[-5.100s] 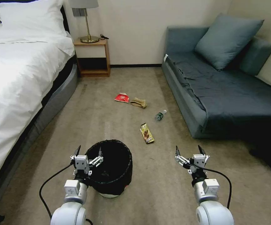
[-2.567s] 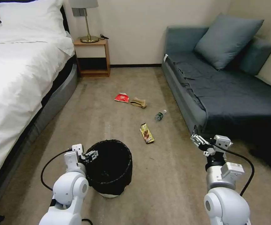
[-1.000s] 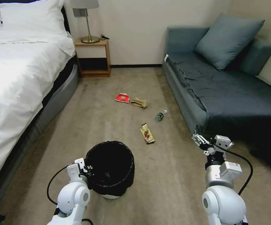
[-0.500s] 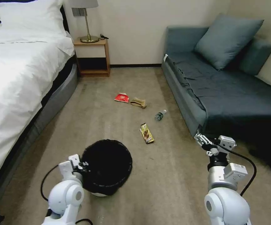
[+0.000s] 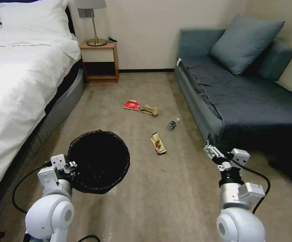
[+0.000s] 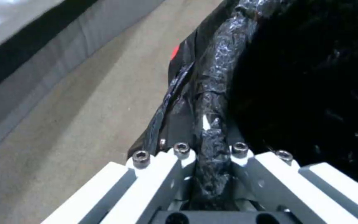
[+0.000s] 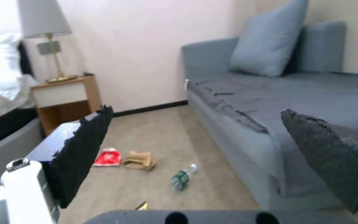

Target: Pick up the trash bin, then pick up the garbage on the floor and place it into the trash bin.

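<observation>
I am holding the trash bin [image 5: 99, 161] by its left rim with the left gripper [image 5: 71, 165]; in the left wrist view the jaws are pinching the bag-covered rim [image 6: 210, 149] between them; the bin is appearing lifted and tipped, mouth facing up toward the head camera, no base showing under it; I judge the rim grip is chosen because the round body is too wide for the jaws.

Right gripper [image 5: 213, 153] is hanging beside the sofa [image 5: 240, 101], jaws spread and holding nothing; I judge it is being kept free for the litter.

Garbage is lying on the floor ahead, well apart from the bin: red packet [image 5: 131, 105] touching or just beside the tan paper [image 5: 149, 110]; bottle [image 5: 173, 124] near the sofa; yellow wrapper [image 5: 158, 143] nearest the bin; none collected yet.
</observation>
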You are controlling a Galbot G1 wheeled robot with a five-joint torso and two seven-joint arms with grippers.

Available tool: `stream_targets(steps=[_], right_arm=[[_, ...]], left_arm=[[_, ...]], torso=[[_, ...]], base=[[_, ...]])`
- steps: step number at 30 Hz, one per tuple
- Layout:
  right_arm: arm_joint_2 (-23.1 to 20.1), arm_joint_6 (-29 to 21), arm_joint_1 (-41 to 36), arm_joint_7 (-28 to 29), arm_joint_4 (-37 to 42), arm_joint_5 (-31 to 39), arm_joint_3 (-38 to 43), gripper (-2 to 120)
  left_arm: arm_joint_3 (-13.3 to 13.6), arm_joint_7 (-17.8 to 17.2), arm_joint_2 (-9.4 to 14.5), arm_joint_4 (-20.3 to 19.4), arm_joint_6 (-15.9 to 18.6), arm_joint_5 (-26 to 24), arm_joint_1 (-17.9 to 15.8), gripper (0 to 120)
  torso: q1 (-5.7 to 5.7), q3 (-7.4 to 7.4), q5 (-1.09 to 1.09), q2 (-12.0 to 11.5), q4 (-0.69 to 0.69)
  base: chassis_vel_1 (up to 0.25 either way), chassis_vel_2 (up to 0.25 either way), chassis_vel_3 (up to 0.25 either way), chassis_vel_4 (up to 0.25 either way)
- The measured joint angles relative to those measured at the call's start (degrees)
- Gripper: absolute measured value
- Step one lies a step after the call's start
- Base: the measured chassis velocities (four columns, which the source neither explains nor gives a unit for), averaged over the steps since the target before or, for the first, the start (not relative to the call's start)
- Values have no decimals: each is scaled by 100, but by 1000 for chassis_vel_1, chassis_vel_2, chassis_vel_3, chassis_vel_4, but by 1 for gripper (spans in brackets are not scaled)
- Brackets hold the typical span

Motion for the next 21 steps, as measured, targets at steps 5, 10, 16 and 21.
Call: stream_targets(steps=[5, 10, 16, 21], right_arm=[[-119, 224, -88, -129, -153, -154, -127, 100], [-124, 305, -85, -183, -234, -240, -225, 100], [-108, 307, -63, -208, -278, -317, -330, 100], [-101, 306, -35, -225, -312, -346, -382, 100]], left_arm=[[19, -9, -46, 274, -4, -11, -5, 2], [17, -25, -105, 376, -5, -8, -3, 2], [8, -26, -122, 377, -9, -6, -9, 2], [-12, -27, -125, 373, -13, -6, -9, 2]], torso=[[0, 0, 0, 0, 0], [0, -1, 0, 0, 0], [0, -1, 0, 1, 0], [0, 0, 0, 1, 0]], base=[[0, 0, 0, 0], [0, 0, 0, 0], [-56, 66, 71, -50], [-156, 160, 164, -161]])
